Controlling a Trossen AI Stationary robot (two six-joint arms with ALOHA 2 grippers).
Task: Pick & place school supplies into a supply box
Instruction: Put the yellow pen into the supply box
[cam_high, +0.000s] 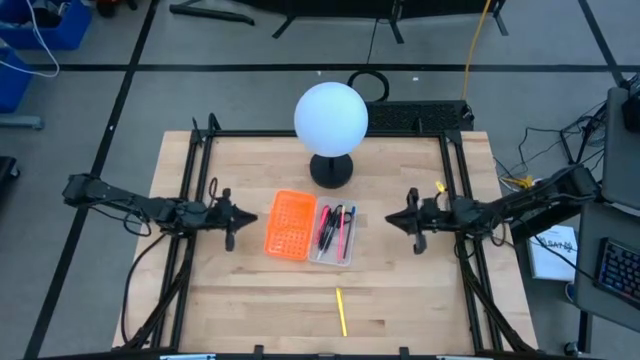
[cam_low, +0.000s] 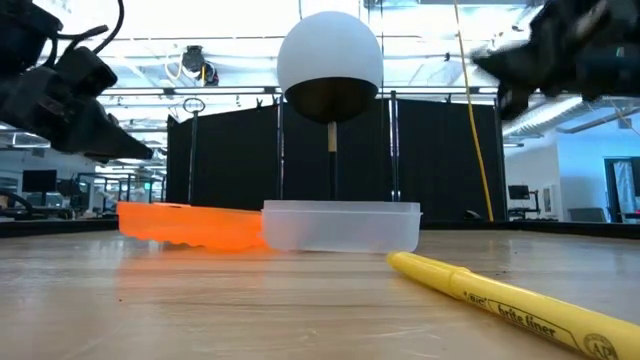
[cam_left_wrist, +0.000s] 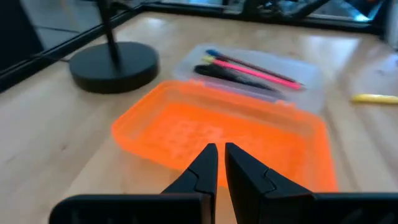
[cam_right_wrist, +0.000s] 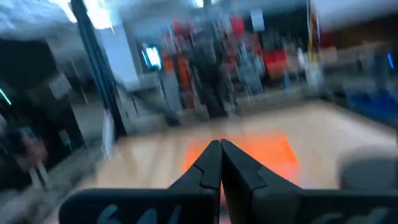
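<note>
Both grippers hang above the table on either side of the supply box, holding nothing.

From above we see the clear supply box (cam_high: 335, 236) mid-table, touching the orange perforated panel (cam_high: 288, 225) on its left, with pens (cam_high: 331, 228) inside; a yellow pen (cam_high: 341, 311) lies apart nearer the front edge; the left gripper (cam_high: 230, 221) sits left of the panel, the right gripper (cam_high: 412, 223) right of the box; a white globe lamp (cam_high: 331, 118) stands behind. At table height the yellow pen (cam_low: 510, 305) lies in front of the box (cam_low: 341, 227). The left wrist view shows its fingers (cam_left_wrist: 205, 167) narrowly parted, empty, over the panel (cam_left_wrist: 224, 132); the right wrist view shows its fingers (cam_right_wrist: 211, 162) pressed together, empty.
</note>
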